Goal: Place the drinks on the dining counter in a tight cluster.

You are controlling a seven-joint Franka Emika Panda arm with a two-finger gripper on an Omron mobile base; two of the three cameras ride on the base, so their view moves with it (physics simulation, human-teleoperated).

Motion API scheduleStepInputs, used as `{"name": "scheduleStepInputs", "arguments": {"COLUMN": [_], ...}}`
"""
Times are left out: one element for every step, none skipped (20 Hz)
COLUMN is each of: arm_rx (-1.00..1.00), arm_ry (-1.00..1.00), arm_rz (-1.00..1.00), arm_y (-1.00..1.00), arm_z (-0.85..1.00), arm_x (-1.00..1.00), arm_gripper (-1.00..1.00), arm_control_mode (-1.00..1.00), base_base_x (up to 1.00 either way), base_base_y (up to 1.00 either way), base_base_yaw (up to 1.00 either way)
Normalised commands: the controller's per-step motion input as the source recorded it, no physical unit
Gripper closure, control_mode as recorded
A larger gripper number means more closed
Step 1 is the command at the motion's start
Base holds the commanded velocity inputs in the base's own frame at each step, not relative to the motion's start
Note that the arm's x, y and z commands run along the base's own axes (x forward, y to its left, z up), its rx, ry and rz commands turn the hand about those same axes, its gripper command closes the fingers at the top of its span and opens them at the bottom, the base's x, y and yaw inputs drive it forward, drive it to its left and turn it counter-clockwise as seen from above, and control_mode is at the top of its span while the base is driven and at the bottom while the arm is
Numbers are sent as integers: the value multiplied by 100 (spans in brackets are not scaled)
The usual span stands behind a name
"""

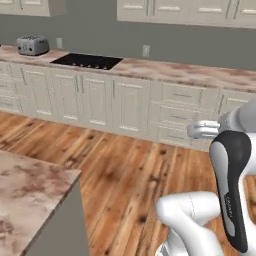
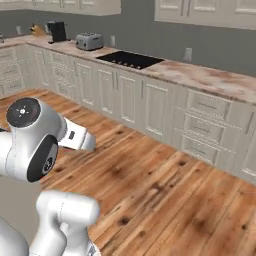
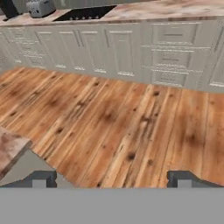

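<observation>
The gripper stands wide and holds nothing; in the hand view its two dark fingertips rise far apart at the bottom edge, with bare wood floor between and beyond them. No drink can be made out in these pictures, so where the bottles sit cannot be told. The dining counter shows as a marbled corner at the lower left of the left base view, and again as a small sliver at the lower left edge of the hand view, just beside the left fingertip and apart from the gap between the tips. The hand looks past that corner toward the floor and the wall counter across the top of the frame, where a toaster and a cooktop sit. The main risk, as I judge it, is losing time or reaching blindly: with no drink in sight the arm or base must turn toward the island first, and a wide swing to the left could knock the overhanging counter corner, which lies close to the hand. Heading for the wall counter would be a mistake, since it is not where the cluster belongs.
</observation>
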Motion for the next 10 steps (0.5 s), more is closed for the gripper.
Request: {"name": "scheduleStepInputs", "arguments": {"arm_rx": [0,0,0,0,0,0,0,0,0,0], "arm_ry": [0,0,0,0,0,0,0,0,0,0], "arm_rz": [0,0,0,0,0,0,0,0,0,0], "arm_y": [0,0,0,0,0,0,0,0,0,0], "arm_z": [0,0,0,0,0,0,0,0,0,0], "arm_x": [0,0,0,0,0,0,0,0,0,0], "arm_gripper": [-100,-100,-100,-100,-100,-100,-100,-100,-100,-100], "arm_control_mode": [100,100,100,100,100,100,100,100,100,100], "base_base_x": [6,13,11,9,8,8,8,8,8,21], "base_base_y": [0,0,0,0,0,0,0,0,0,0], "base_base_yaw": [-95,-93,-94,-96,-97,-97,-97,-97,-97,-93]}}
